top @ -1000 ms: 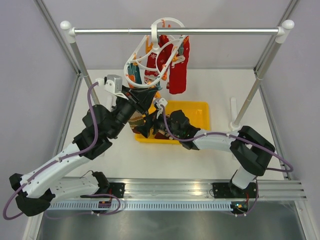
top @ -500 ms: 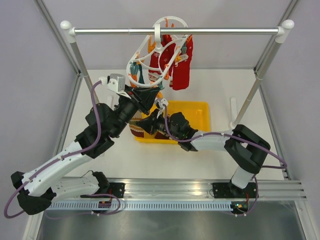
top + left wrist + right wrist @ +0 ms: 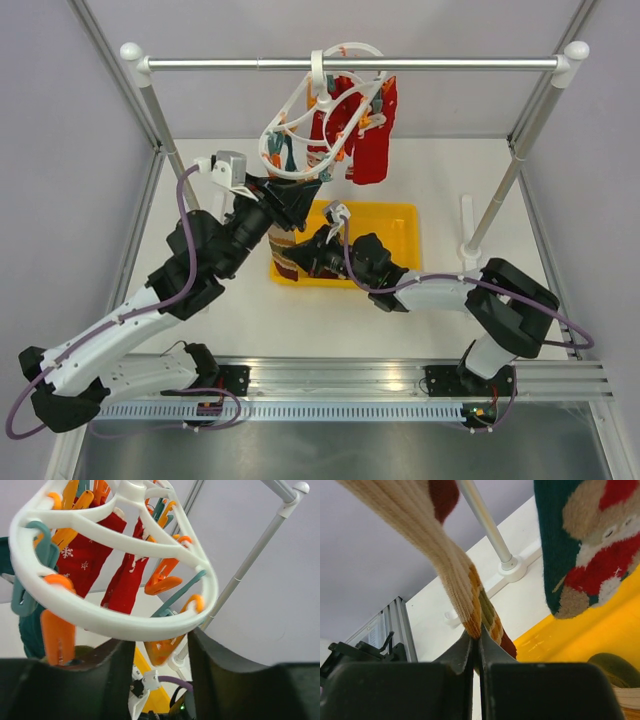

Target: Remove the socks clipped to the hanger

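The right pincer is clenched on the lower end of the beige striped sock, stretching it taut toward its view's upper left, seemingly to pull it free, while the left pincer, spread open, brackets an orange clip on the rim of the tilted white hanger, likely to work the clip.

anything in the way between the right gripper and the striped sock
Nothing visible does. The right gripper is shut on the lower edge of the striped sock, its fingers pressed straight against the knit.
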